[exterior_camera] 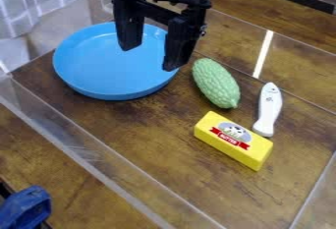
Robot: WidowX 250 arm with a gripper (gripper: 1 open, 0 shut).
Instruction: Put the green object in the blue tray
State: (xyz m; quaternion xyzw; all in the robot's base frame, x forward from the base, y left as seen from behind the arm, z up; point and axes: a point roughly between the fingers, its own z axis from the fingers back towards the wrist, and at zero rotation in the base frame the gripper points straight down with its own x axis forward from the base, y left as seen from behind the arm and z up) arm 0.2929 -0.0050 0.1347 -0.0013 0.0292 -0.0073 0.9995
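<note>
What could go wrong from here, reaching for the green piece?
The green object is bumpy and tapered, so it may roll or slip when gripped. The white item sits close on one side, so the open gripper might knock it.

blue tray: plain bright blue | green object: light green, paler bumpy speckling all over | block: yellow, white-and-red cartoon face print on top, white lettering on a red banner | slim utensil: white | gripper: black | table: brown wood grain, darker streaks | lower-left item: blue
</note>
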